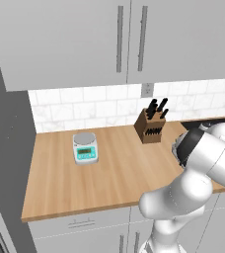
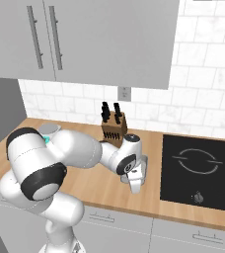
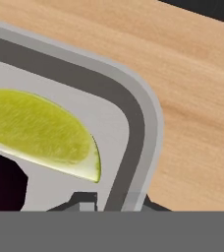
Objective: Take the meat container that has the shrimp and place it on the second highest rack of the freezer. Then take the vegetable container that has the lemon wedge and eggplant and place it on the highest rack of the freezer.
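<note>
Right at the bottom of the hand view the two-finger gripper (image 3: 111, 202) straddles the rounded rim of the shallow grey vegetable container (image 3: 133, 123), one dark tip inside the wall, one outside; whether it is clamped yet I cannot tell. Just beyond lies the yellow-green lemon wedge (image 3: 40, 130), with the dark purple eggplant (image 3: 1, 179) at lower left. The container looks rigid and light, its contents loose, so that stiff rim is probably the best hold. Beyond, the wooden counter (image 3: 192, 98) runs to the upper right.

No text can be read; the scale (image 1: 85, 147), at 9 o'clock, has a blurred display.
</note>
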Available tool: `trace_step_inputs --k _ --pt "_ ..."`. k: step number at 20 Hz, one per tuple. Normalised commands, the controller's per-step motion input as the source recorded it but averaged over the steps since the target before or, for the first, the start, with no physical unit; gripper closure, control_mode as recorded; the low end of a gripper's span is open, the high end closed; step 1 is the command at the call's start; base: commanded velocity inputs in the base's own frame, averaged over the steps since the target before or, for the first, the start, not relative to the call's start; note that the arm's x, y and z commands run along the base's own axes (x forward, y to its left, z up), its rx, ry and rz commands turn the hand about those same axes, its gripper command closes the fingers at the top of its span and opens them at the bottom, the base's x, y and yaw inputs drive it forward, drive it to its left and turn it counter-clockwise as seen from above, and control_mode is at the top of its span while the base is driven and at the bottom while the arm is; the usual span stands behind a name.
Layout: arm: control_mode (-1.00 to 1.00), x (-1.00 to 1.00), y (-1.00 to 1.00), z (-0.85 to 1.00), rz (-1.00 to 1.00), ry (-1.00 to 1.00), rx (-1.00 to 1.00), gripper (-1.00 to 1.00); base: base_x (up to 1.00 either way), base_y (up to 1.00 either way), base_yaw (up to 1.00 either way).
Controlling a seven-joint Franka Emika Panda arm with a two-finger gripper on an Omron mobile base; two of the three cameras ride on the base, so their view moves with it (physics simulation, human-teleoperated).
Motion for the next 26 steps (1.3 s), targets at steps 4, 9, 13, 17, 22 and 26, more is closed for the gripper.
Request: trace_step_inputs --k 4,9,13,17,22,26 --pt "-1.0 -0.09 0.0 0.01 -0.01 0.0 0.0 1.0 0.0 0.0 0.0" --pt "-1.0 -0.56 0.03 0.57 -0.04 -0.02 0.0 1.0 0.0 0.0 0.0" --pt "-1.0 -0.51 0.38 0.85 -0.03 -0.02 0.0 1.0 0.0 0.0 0.0" --pt "-1.0 -0.29 0.38 1.0 -0.13 -0.09 0.0 1.0 0.0 0.0 0.0" --pt "-1.0 -0.28 0.5 0.93 -0.17 -0.02 0.0 1.0 0.0 0.0 0.0" --pt "-1.0 -0.27 0.76 0.8 -0.16 -0.03 0.0 1.0 0.0 0.0 0.0"
